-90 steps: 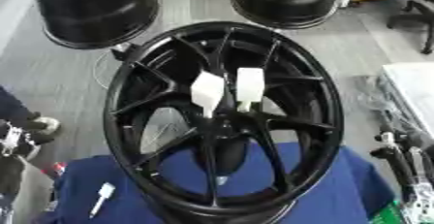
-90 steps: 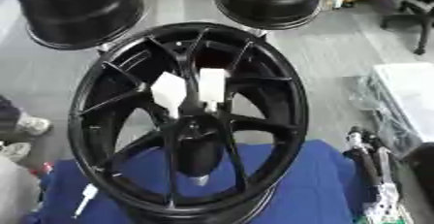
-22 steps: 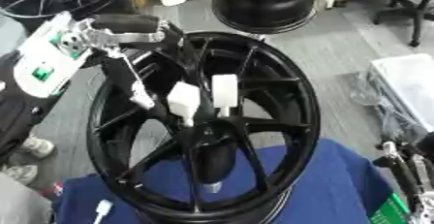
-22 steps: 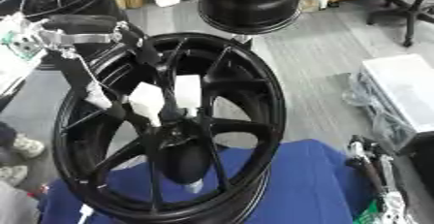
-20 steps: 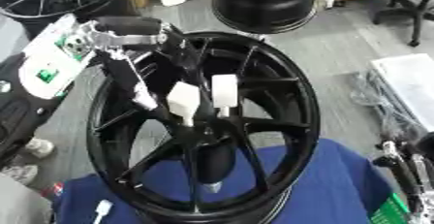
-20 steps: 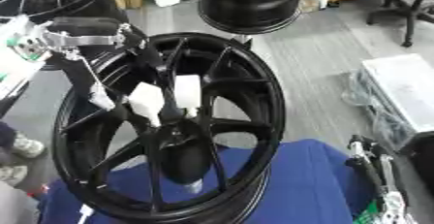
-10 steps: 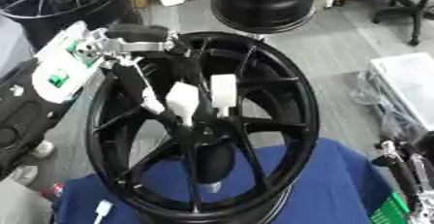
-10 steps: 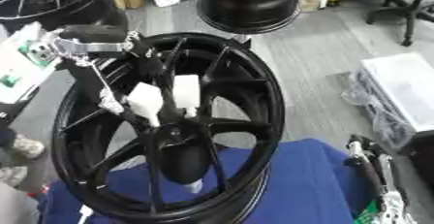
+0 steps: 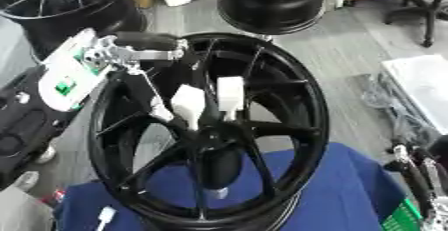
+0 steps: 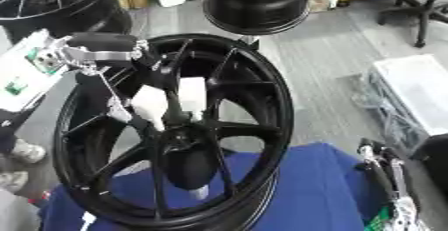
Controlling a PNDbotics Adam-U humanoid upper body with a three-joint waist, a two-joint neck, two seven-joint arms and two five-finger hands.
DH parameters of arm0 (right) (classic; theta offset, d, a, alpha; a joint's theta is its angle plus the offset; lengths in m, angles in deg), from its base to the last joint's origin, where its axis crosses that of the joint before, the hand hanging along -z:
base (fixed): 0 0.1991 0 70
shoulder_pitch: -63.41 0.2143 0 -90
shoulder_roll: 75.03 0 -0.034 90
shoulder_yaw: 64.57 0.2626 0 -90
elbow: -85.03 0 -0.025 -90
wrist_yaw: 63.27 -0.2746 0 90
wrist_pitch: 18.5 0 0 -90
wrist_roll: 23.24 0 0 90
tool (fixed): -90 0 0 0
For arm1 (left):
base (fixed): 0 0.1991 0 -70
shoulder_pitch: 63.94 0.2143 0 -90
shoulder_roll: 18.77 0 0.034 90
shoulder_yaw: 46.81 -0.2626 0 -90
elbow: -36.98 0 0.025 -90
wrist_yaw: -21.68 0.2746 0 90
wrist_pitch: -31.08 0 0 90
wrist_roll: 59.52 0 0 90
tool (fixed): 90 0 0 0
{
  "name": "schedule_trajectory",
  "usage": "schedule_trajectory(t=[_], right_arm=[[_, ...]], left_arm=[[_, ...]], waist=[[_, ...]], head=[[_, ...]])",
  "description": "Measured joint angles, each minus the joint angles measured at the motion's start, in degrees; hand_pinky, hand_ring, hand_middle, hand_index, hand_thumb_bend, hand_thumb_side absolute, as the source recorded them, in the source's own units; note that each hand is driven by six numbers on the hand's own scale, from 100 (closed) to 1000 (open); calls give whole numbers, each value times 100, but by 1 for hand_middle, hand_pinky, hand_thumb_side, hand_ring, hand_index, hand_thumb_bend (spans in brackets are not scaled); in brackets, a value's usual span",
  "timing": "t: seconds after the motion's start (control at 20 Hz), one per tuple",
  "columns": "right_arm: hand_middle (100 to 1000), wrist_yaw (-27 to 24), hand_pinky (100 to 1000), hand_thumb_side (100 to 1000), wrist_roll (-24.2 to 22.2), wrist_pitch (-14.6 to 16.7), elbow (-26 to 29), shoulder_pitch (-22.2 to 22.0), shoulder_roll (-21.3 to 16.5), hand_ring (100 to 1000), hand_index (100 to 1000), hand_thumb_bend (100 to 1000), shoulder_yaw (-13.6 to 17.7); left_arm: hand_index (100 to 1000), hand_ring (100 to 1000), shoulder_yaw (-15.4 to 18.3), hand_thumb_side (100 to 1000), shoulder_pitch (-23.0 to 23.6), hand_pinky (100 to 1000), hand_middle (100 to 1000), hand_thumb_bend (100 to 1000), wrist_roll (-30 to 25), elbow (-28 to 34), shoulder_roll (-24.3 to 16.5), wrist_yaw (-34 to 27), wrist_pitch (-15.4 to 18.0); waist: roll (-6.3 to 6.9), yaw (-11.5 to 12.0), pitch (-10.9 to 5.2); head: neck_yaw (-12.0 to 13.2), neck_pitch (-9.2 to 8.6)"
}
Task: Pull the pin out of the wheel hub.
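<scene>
Two white pins [image 9: 206, 101] stand in the centre of the black wheel hub [image 9: 289, 105], which rests on our blue cloth [image 9: 350, 185]. At ten o'clock, our left hand [image 9: 149, 45] reaches over the rim; whether its fingers are spread, we cannot tell.

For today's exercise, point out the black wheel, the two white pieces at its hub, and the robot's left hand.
black wheel [image 9: 308, 110], left eye view, on its right rim.
white pieces [image 9: 229, 91], left eye view, on the right piece's face.
left hand [image 9: 150, 40], left eye view, on a dark finger.
</scene>
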Motion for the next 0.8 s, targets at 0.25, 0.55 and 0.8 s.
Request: schedule_trajectory(t=[0.25,0.55,0.8], right_arm=[[618,0,604,804,0,0,0,0,0,489,776,100,0],[618,0,604,808,0,0,0,-5,0,489,777,100,0],[618,0,604,810,5,-3,-4,-44,-2,489,777,100,5]], left_arm=[[514,370,22,216,-13,615,332,407,1,101,-9,-231,1],[514,367,238,206,-190,624,330,411,-37,462,-275,-704,-37],[518,369,770,189,-235,628,333,427,-157,873,-911,-1348,-157]], waist=[[-5,8,0],[-4,23,0],[32,93,-19]], head=[[-3,-1],[-3,-3],[-27,-3]])
